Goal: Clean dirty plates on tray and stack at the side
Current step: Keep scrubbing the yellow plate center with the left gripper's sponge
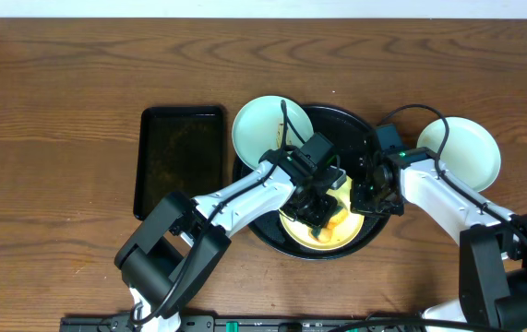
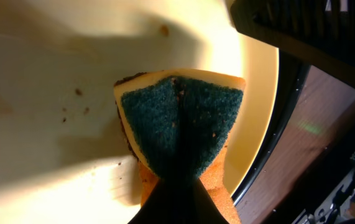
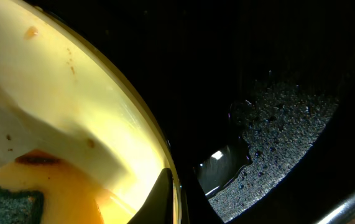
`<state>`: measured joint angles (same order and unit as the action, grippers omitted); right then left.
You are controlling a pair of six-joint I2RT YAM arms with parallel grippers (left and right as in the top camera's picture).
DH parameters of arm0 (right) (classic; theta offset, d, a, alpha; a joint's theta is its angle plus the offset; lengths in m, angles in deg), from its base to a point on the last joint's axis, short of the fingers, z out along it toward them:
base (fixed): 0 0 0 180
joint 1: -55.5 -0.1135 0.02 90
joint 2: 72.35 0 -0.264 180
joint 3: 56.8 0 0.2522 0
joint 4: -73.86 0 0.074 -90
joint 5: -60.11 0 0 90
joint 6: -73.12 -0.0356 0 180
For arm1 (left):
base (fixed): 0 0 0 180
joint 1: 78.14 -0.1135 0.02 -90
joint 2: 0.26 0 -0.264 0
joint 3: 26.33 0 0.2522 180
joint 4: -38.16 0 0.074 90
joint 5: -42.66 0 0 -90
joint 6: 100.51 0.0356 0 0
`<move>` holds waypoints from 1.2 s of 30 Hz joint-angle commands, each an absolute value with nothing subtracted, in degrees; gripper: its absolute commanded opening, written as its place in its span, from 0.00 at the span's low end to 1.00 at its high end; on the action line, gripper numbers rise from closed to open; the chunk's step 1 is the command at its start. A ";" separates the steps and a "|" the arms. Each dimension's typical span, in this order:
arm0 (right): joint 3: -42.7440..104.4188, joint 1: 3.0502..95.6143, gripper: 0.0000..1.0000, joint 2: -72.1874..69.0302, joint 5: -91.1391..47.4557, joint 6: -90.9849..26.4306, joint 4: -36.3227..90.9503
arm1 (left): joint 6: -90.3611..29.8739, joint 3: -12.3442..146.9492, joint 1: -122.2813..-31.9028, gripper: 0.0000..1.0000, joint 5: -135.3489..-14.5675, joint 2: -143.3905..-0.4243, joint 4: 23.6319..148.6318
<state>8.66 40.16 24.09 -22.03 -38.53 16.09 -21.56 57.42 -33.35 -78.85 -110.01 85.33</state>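
At the near side of the round black tray, the yellow plate lies inside the raised rim, with its near edge close against that rim. The left gripper is clamped tight on a sponge. The sponge's green scouring face shows, and it is set against the plate's floor among brown specks. The right gripper is pinched on the yellow plate's right edge, with the thin rim caught between its tips. Beyond both grippers, the tray's wet black floor lies open. Further back, a pale plate overlaps the tray's far-left rim. A second pale plate sits on the table just right of the tray. A rectangular black tray lies to the left, with open wood around it.
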 commanded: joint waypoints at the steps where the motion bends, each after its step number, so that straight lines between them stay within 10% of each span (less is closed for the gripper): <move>1: 7.16 40.95 0.01 25.38 -29.44 -38.68 15.06 | -20.38 57.01 -33.54 0.08 -80.58 -109.99 84.72; 27: 7.16 40.95 0.01 25.38 -29.42 -38.66 14.80 | -22.19 56.96 -33.54 0.08 -82.26 -115.54 73.64; 36: 7.16 40.95 0.01 25.38 -29.44 -38.66 14.41 | -22.15 56.99 -36.06 0.07 -64.97 -115.04 77.90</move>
<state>8.69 40.16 24.09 -22.03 -38.51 15.87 -22.30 57.64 -33.74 -77.38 -114.69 75.48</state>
